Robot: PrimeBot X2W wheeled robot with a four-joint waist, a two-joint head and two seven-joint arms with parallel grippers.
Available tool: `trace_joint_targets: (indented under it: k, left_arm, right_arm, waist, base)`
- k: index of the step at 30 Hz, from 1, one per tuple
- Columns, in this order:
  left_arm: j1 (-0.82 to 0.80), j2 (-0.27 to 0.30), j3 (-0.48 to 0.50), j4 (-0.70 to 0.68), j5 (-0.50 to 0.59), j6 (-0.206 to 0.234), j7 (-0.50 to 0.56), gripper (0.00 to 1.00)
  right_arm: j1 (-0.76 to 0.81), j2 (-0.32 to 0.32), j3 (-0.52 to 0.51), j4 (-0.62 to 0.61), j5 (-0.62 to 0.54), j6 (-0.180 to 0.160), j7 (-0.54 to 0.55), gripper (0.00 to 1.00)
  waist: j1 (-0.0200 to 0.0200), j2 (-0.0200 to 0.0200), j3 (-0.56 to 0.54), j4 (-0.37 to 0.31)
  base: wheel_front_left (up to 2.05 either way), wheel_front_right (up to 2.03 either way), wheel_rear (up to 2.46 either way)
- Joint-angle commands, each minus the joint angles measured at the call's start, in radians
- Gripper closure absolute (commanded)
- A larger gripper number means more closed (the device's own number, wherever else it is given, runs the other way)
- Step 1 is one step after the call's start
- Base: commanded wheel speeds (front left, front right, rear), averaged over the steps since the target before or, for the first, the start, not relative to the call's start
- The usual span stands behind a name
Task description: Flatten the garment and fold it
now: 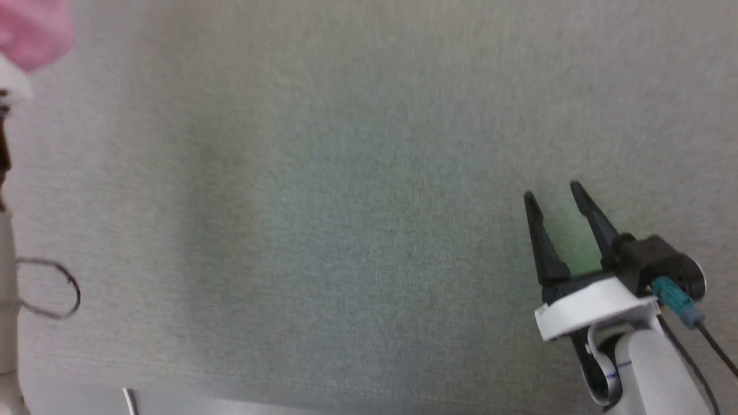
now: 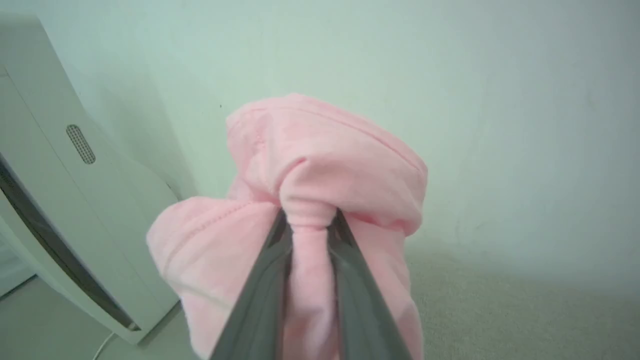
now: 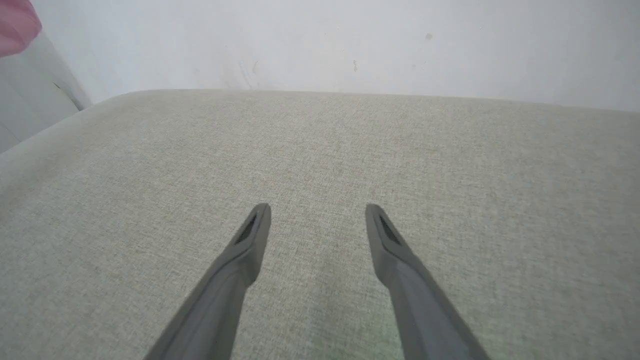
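Observation:
The light pink garment (image 2: 320, 165) hangs bunched in the left wrist view, pinched at a gathered neck by my left gripper (image 2: 309, 216), which is shut on it, lifted off the surface. A pink corner of the garment (image 1: 31, 29) also peeks in at the head view's top left and at the right wrist view's top left (image 3: 15, 22). My right gripper (image 1: 552, 195) stands open at the head view's lower right, over the grey-green fabric surface (image 1: 346, 202), nothing between its fingers (image 3: 252, 230).
A white appliance-like body (image 2: 60, 200) with a small grille stands to the left in the left wrist view, beside a pale wall (image 2: 450, 75). The fabric surface's far edge (image 3: 350, 92) meets a white wall. A loop of cable (image 1: 55, 288) hangs at the head view's left edge.

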Motion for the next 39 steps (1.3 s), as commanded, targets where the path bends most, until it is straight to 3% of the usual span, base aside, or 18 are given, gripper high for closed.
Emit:
trace_joint_targets:
  k: [1,7,17,23,31,36,37,38,39]
  left_arm:
    - [-0.029,-0.005,-0.022,-0.013,0.022,-0.013,-0.036,1.00]
    - [-0.103,-0.080,-0.129,-0.052,0.048,-0.077,-0.113,1.00]
    - [-0.103,-0.304,-0.324,-0.016,0.002,-0.181,-0.124,1.00]
    - [-0.011,-0.391,-0.433,0.125,-0.054,-0.240,0.013,1.00]
    - [0.119,-0.430,-0.565,0.373,-0.126,-0.303,0.300,1.00]
    - [0.160,-0.440,-0.600,0.473,-0.161,-0.314,0.408,1.00]
    - [0.162,-0.442,-0.600,0.485,-0.166,-0.311,0.414,0.65]
    - [0.163,-0.443,-0.601,0.494,-0.167,-0.306,0.415,0.00]
    - [0.162,-0.443,-0.602,0.501,-0.166,-0.301,0.413,0.00]
  right_arm:
    - [0.017,-0.002,-0.006,0.003,0.009,-0.002,-0.005,0.00]
    - [0.060,-0.002,-0.019,0.001,0.021,-0.002,0.001,0.00]
    - [0.096,-0.002,-0.020,-0.018,0.024,-0.002,0.027,0.00]
    - [0.111,-0.002,-0.013,-0.037,0.026,-0.002,0.046,0.00]
    - [0.127,-0.002,-0.011,-0.051,0.025,-0.002,0.062,0.00]
    - [0.126,-0.002,-0.008,-0.054,0.025,-0.002,0.068,0.00]
    - [0.126,-0.002,-0.007,-0.055,0.026,-0.002,0.069,0.00]
    - [0.127,-0.002,-0.006,-0.056,0.026,-0.002,0.070,0.00]
    - [0.128,-0.002,-0.006,-0.056,0.026,-0.002,0.071,0.00]
  waist:
    - [0.0000,0.0000,-0.201,0.021]
    - [0.0000,0.0000,-0.282,-0.032]
    - [0.0000,0.0000,-0.342,-0.168]
    - [0.0000,0.0000,-0.343,-0.257]
    - [0.0000,0.0000,-0.337,-0.324]
    - [0.0000,0.0000,-0.333,-0.331]
    - [0.0000,0.0000,-0.333,-0.328]
    - [0.0000,0.0000,-0.332,-0.324]
    - [0.0000,0.0000,-0.331,-0.318]
  base:
    - [0.00,0.00,0.00]
    - [0.00,0.00,0.00]
    - [0.00,0.00,0.00]
    - [0.00,0.00,0.00]
    - [0.00,0.00,0.00]
    - [0.00,0.00,0.00]
    - [0.00,0.00,0.00]
    - [0.00,0.00,0.00]
    - [0.00,0.00,0.00]
